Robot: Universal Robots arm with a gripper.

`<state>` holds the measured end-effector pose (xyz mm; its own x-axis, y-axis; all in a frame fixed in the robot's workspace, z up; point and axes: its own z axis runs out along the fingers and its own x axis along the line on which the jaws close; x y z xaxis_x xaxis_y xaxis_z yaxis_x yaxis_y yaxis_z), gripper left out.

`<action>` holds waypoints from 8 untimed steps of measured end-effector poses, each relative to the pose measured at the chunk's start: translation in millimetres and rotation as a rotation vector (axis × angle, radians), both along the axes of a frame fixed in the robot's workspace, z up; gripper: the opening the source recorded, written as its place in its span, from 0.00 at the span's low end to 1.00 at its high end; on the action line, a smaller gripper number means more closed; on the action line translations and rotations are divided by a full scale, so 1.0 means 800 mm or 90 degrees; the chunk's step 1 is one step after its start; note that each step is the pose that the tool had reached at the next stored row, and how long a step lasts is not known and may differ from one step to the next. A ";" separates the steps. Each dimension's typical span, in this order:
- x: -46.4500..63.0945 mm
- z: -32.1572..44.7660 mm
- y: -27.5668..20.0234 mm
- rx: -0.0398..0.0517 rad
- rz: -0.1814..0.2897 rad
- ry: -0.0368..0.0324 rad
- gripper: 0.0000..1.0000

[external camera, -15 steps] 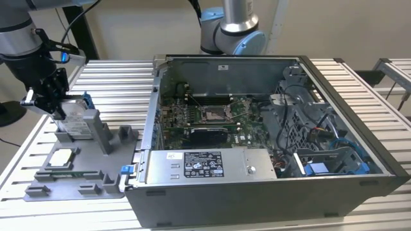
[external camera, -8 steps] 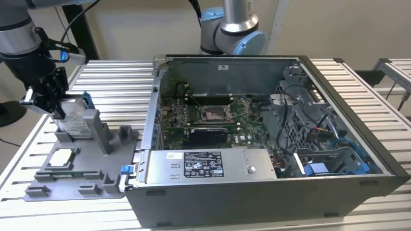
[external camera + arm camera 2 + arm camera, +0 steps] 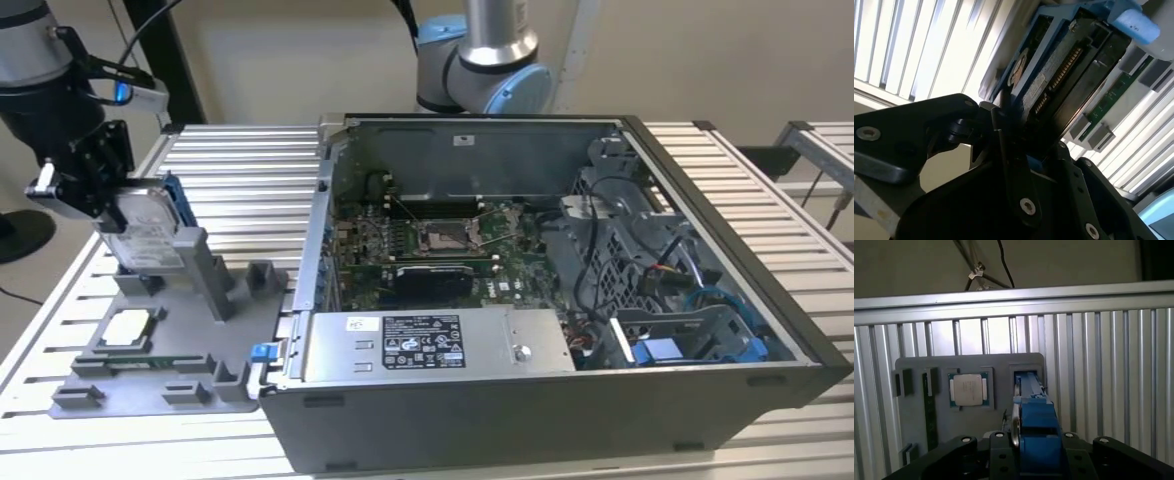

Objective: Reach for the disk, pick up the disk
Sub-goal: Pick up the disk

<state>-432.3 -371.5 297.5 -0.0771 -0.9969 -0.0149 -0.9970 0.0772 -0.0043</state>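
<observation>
Ext. view, upper left: arm (image 3: 34, 60) was cut by frame edge; gripper (image 3: 96, 195) hid disk (image 3: 147, 218) left side, holder (image 3: 200, 272) hid its bottom; its print too small to read.

disk (image 3: 144, 232): silver-grey, blue bracket
gripper (image 3: 110, 192): black
fixture (image 3: 200, 385): plain grey
table (image 3: 247, 170): ribbed silver
chip (image 3: 968, 389): silver, green edge

Soft even light, glare whitening table slats (image 3: 919, 45) in the second wrist view
</observation>
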 end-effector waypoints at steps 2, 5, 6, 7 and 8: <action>0.000 0.0053 0.0000 -0.0001 0.000 -0.0001 0.00; 0.000 0.0141 -0.0001 -0.0007 0.000 0.0000 0.00; 0.000 0.0166 -0.0001 -0.0007 0.000 -0.0001 0.00; 0.000 0.0190 0.0000 -0.0007 0.000 -0.0001 0.00; 0.000 0.0217 0.0000 -0.0007 0.000 0.0000 0.00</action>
